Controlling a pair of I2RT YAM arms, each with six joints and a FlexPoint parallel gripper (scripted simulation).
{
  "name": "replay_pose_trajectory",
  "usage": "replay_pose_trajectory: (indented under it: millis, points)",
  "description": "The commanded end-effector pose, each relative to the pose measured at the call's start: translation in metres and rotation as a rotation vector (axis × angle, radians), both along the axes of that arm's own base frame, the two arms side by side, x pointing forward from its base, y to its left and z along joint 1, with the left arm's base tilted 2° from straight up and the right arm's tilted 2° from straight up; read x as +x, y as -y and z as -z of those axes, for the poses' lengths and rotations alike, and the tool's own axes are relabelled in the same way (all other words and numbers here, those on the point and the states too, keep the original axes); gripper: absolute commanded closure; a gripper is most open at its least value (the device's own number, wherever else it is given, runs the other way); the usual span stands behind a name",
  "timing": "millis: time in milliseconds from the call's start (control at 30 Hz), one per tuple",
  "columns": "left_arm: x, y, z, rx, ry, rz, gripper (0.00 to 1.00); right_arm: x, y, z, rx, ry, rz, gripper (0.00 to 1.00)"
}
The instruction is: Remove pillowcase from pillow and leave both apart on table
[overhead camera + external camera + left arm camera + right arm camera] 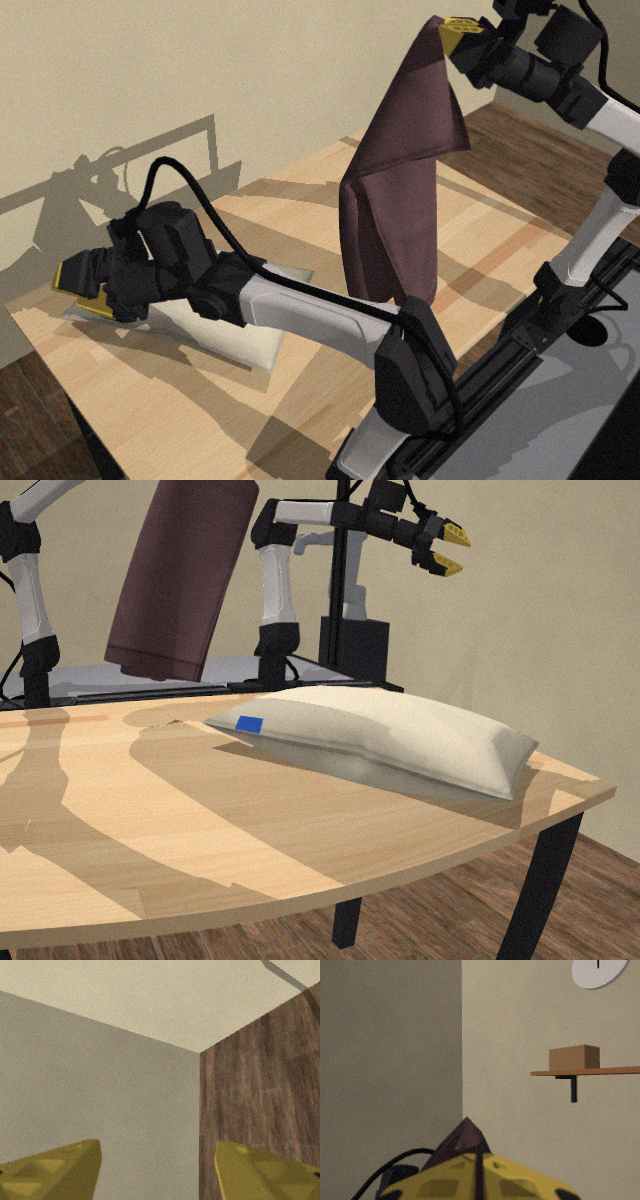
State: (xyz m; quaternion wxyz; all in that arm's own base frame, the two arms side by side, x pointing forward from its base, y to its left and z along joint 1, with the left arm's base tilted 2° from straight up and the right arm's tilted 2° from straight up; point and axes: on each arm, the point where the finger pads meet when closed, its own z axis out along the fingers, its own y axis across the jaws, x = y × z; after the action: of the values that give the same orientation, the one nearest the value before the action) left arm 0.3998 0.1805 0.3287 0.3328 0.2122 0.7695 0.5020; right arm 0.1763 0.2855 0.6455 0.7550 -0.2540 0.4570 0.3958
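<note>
The plum pillowcase [408,113] [180,573] [465,1135] hangs in the air, folded and empty, its lower end off the table in the exterior view. My right gripper [443,28] [479,1162] is shut on its top corner, high up. The cream pillow [232,335] [361,722] lies bare on the table, with a blue patch [249,724] near one corner. A gap separates it from the pillowcase. My left gripper [69,295] [465,557] [158,1149] is open and empty, raised above the pillow's far end. My left arm hides part of the pillow in the top view.
The table [170,413] [206,852] extends beside the pillow and under the hanging pillowcase. The pillow's outer end lies near a table corner. A wall stands close along one side. A shelf [620,1070] with a brown box [567,1058] is on the wall in the right wrist view.
</note>
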Motion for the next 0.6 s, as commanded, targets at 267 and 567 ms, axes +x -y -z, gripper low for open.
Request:
replay_pose_trajectory:
  millis: [267, 567]
  points:
    - [-0.041, 0.042, -0.060, -0.193, 0.489, -0.011, 0.40, -0.015, 0.017, -0.036, 0.109, 0.061, -0.023, 1.00]
    - [-0.046, 0.116, -0.062, -0.578, 0.693, 0.249, 0.40, -0.015, 0.017, -0.036, 0.109, 0.061, -0.023, 1.00]
